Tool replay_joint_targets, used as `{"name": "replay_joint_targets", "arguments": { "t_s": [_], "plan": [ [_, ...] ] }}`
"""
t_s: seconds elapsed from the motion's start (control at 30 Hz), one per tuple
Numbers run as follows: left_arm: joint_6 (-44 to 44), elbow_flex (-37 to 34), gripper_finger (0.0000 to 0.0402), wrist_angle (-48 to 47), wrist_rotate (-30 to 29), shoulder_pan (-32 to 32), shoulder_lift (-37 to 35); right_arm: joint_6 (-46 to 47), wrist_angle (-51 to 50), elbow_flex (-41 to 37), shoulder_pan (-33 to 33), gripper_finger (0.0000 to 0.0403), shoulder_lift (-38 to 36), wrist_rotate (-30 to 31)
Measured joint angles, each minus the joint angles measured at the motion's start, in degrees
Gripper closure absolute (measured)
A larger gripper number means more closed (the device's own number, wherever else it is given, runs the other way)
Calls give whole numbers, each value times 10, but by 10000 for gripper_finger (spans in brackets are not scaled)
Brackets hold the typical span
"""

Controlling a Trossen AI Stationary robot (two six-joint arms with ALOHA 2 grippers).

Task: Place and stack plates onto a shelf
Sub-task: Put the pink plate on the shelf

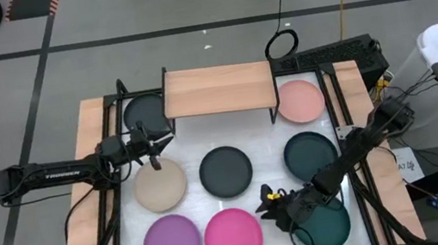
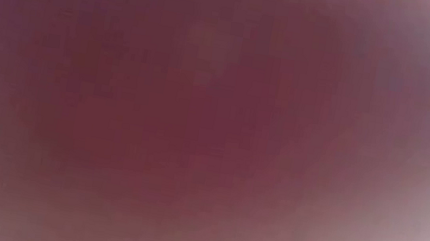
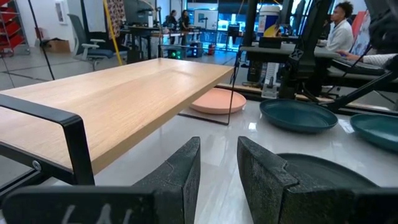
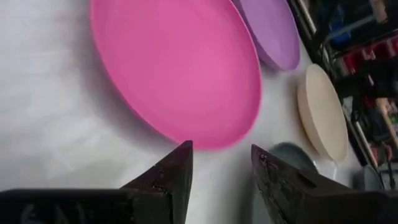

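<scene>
Eight plates lie flat on the white table (image 1: 266,146): charcoal (image 1: 226,171) in the middle, another charcoal (image 1: 144,112) partly under the shelf, beige (image 1: 160,186), purple (image 1: 172,243), magenta (image 1: 234,238), pale pink (image 1: 299,100) and two dark teal (image 1: 311,154) (image 1: 326,224). The wooden shelf (image 1: 218,88) stands at the far edge with nothing on it. My left gripper (image 1: 154,155) hovers over the beige plate's far rim, open (image 3: 219,163), facing the shelf (image 3: 124,93). My right gripper (image 1: 267,202) is open (image 4: 221,163) between the magenta plate (image 4: 180,68) and the near teal plate.
The low view is a reddish blur and shows nothing distinct. Black rails run along the table's left and right sides. A cable loop (image 1: 281,44) and a keyboard (image 1: 339,54) lie behind the shelf. People sit in the room beyond (image 3: 342,31).
</scene>
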Motion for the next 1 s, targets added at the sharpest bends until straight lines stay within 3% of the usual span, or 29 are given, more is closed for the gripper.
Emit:
{"name": "replay_joint_targets", "arguments": {
  "t_s": [0.13, 0.47, 1.0],
  "plan": [
    [0, 0, 292, 0, 0, 0, 0, 4, -56, 45, -3, 259, -4, -13],
    [0, 0, 292, 0, 0, 0, 0, 20, -135, 101, -1, 259, 71, -135],
    [0, 0, 292, 0, 0, 0, 0, -15, -119, 134, -15, 266, 155, -153]
  ]
}}
